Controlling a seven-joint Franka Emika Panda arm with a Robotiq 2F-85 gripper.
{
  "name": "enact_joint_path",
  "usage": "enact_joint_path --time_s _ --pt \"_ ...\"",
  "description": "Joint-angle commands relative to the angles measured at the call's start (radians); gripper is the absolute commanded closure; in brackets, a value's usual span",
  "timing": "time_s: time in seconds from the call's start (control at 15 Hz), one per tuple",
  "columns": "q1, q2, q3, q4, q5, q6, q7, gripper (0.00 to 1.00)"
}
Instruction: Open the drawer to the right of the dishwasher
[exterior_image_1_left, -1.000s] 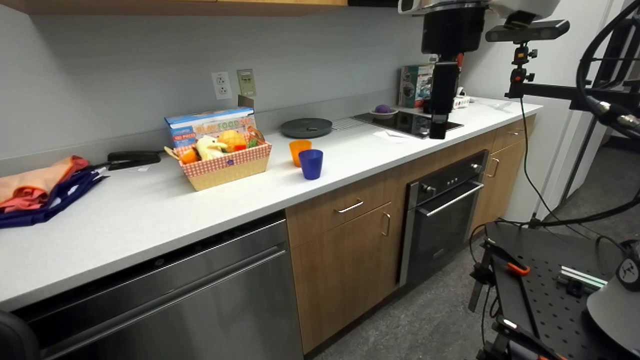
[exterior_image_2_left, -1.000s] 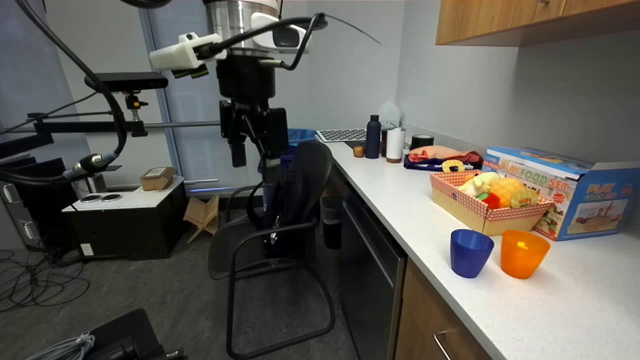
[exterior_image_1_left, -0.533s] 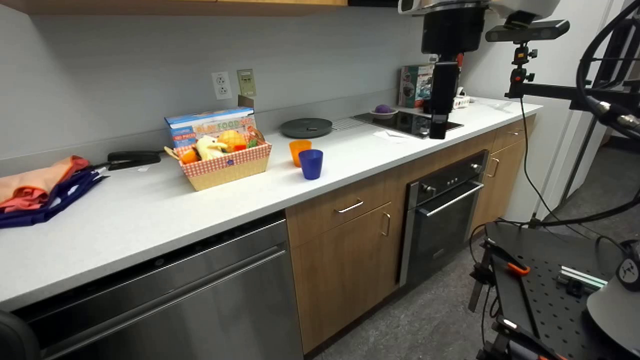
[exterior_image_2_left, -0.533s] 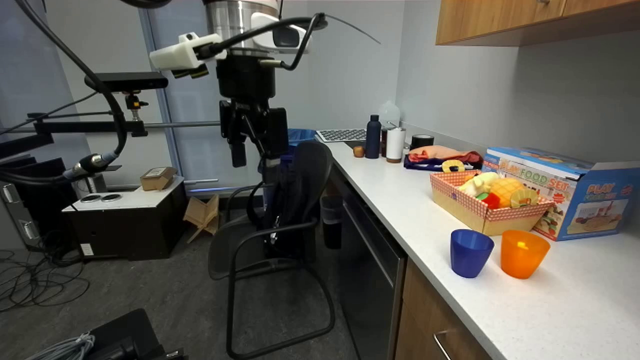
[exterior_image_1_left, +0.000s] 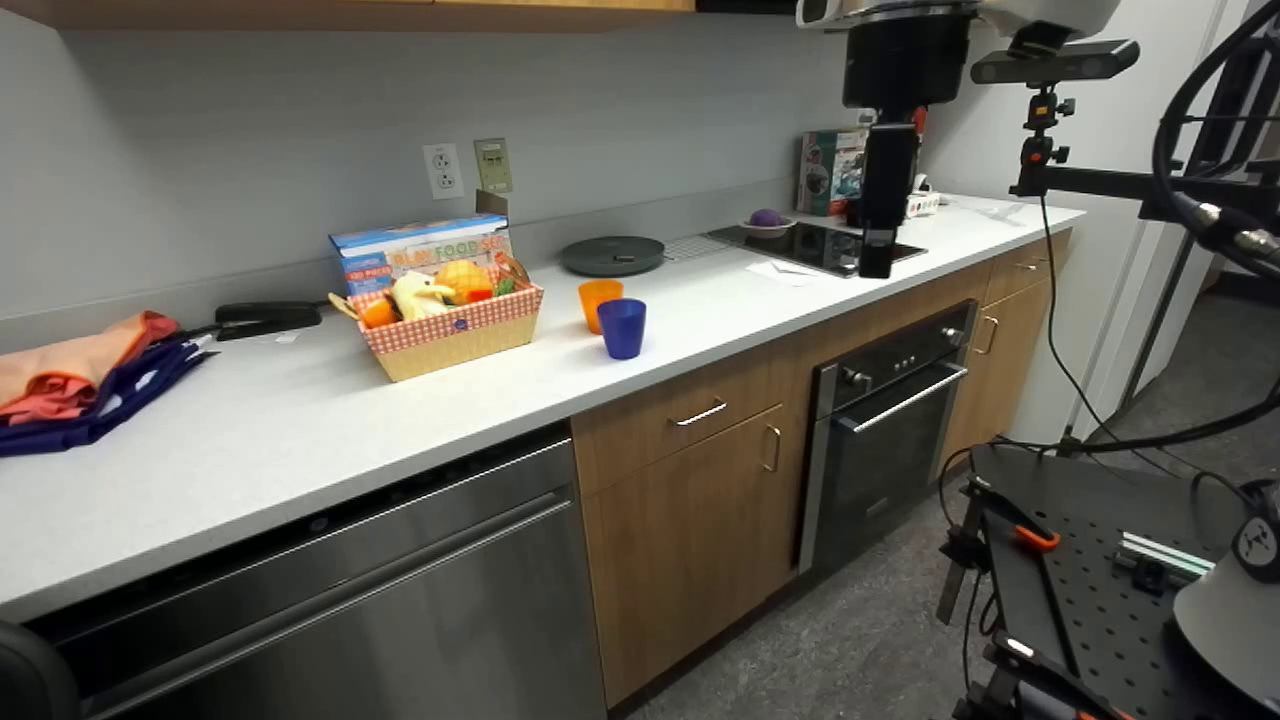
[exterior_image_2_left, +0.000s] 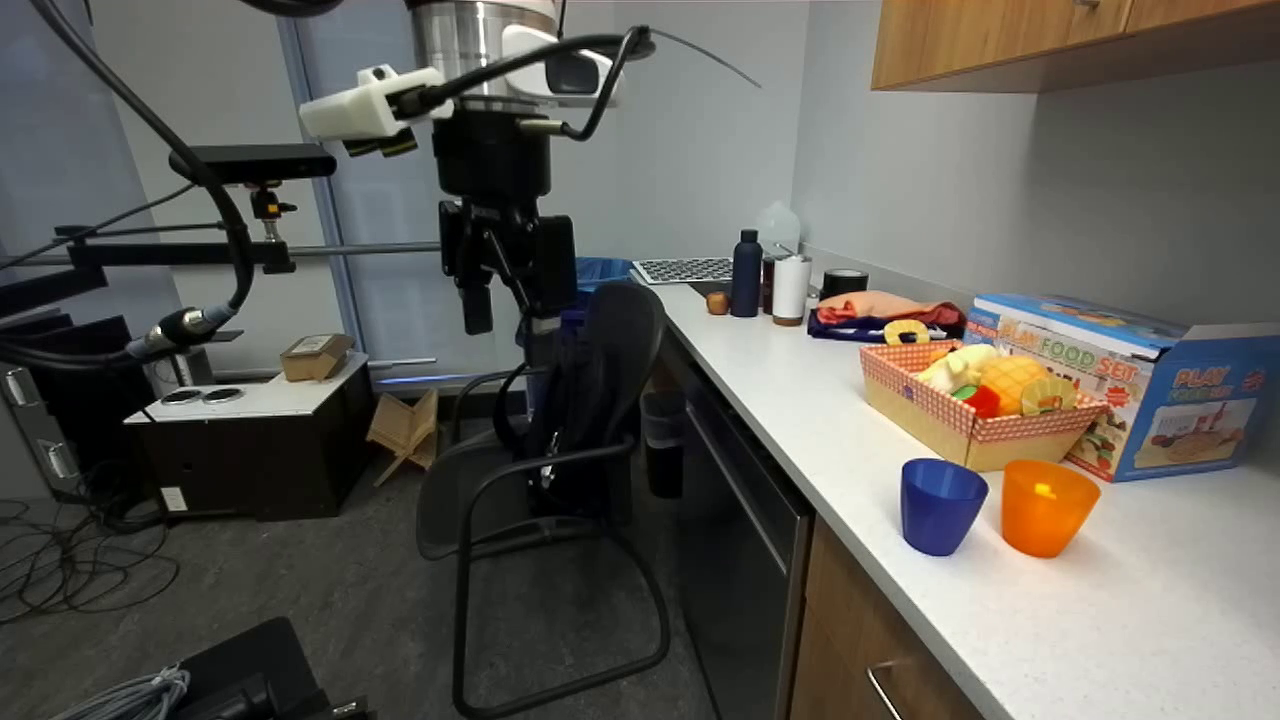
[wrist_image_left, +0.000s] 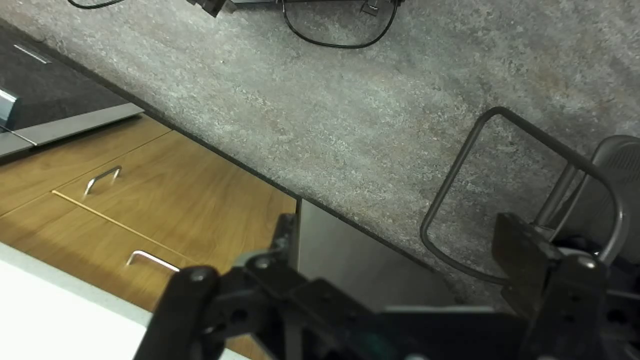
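Note:
The drawer (exterior_image_1_left: 635, 450) has a brown wood front and a silver bar handle (exterior_image_1_left: 699, 413). It is shut, directly right of the stainless dishwasher (exterior_image_1_left: 450, 620) in an exterior view. The drawer (exterior_image_2_left: 845, 630) and dishwasher (exterior_image_2_left: 740, 545) also show in an exterior view, the drawer cut by the lower edge. In the wrist view the drawer (wrist_image_left: 95, 240) is at lower left, its handle (wrist_image_left: 154, 260) left of my gripper (wrist_image_left: 395, 230); the dishwasher (wrist_image_left: 340, 255) lies between the fingers. The gripper (exterior_image_2_left: 512, 305) is open and empty, pointing down, apart from the drawer and above counter height.
A white counter (exterior_image_1_left: 240, 430) overhangs the drawer. A blue cup (exterior_image_1_left: 623, 328), an orange cup (exterior_image_1_left: 597, 297) and a toy food basket (exterior_image_1_left: 460, 350) stand on it. A cabinet door (exterior_image_1_left: 690, 540) is below the drawer, an oven (exterior_image_1_left: 885, 440) to its right. A chair (exterior_image_2_left: 560, 480) stands before the dishwasher.

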Motion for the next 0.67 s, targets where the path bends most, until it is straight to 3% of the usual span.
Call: enact_joint_path --time_s 0.0,0.6 --pt "-0.008 0.0 0.007 0.002 0.004 -0.002 -0.004 0.0" --pt "-0.013 0.024 -0.005 0.006 0.005 -0.001 -0.005 0.0"
